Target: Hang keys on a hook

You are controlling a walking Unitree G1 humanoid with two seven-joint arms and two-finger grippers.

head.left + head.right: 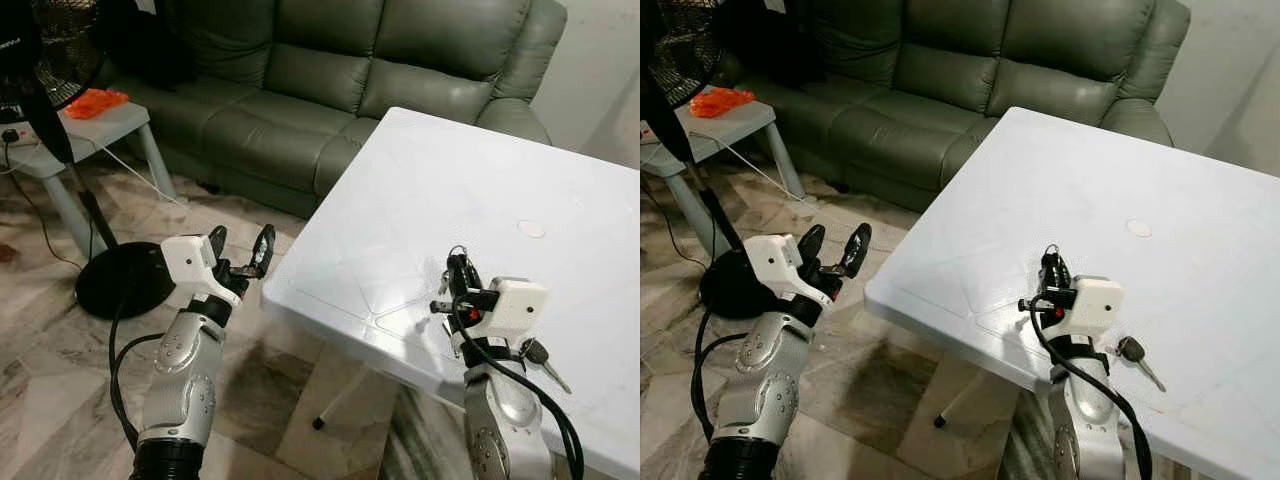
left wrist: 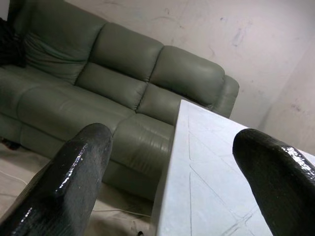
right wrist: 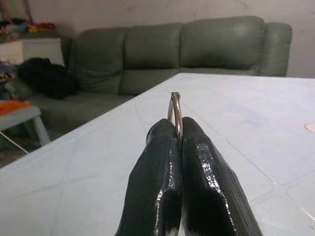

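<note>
At the far left stands a black pedestal fan [image 1: 45, 60], its round base [image 1: 125, 278] on the marbled tile floor [image 1: 40, 400]. Beside it a small pale side table [image 1: 95, 125] carries an orange object [image 1: 95, 102] and a power strip with a white cord trailing down. Partial white lettering shows on the fan's housing at the frame edge, too cropped to read.

The left gripper [image 1: 242, 255] is raised in the air over the floor, just off the near left edge of the white table [image 1: 450, 190], its two black fingers [image 2: 74, 177] spread wide apart with nothing between them. In its wrist view the table edge runs between the fingers toward the sofa.

Behind, a grey-green leather sofa [image 1: 330, 70] spans the back of the room against a pale scuffed wall [image 2: 206, 29]; dark clothing lies on its left end.

The white plastic table fills the right half of the scene, its top moulded with faint panel lines and a small round disc [image 1: 531, 229] near the middle.

The right gripper [image 1: 460, 270] sits low over the table's near part, fingers pressed together on a metal key ring [image 3: 174, 110] that stands up between the tips. The keys [image 1: 540, 358] lie on the table just beside the right wrist, a black-headed key pointing toward the near edge.
</note>
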